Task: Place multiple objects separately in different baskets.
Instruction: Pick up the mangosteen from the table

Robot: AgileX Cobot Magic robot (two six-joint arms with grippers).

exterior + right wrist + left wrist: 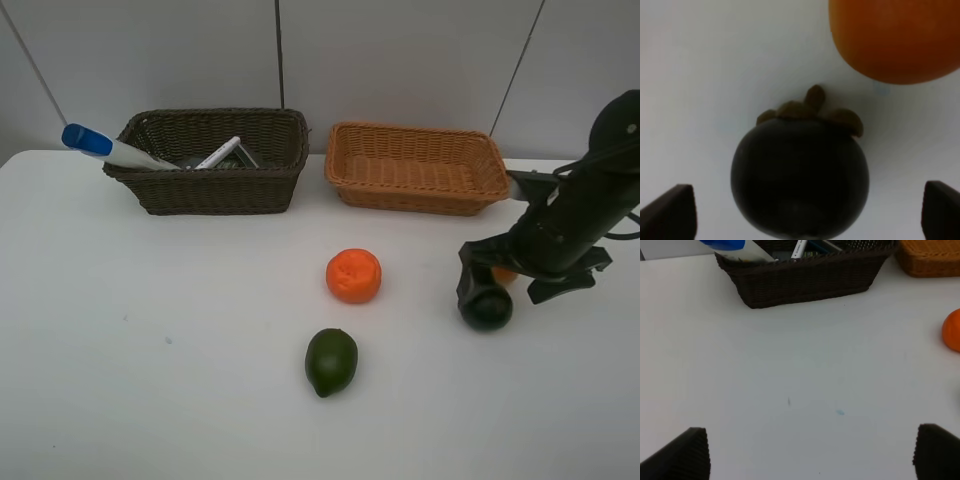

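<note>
The right fingers (pixel 670 212) are standing wide apart, straddling the dark round fruit (pixel 800 180) with a gap on each side. The peach (pixel 895 40) is sitting just beside it. The left fingers (pixel 682 455) are spread wide over bare bench (pixel 790 365). 4 fruits are lying on the bench, counting the bumpy orange (pixel 354 275) and green lime (pixel 331 361). 2 baskets are standing side by side. The dark brown basket (pixel 215 190) is holding the white blue-capped tube (pixel 105 147) and a marker (pixel 220 153), beside the orange-tan basket (pixel 415 190).

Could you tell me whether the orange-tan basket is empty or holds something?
Empty, as far as visible: the orange-tan basket shows only bare weave inside; the orange and lime lie on the table.
</note>
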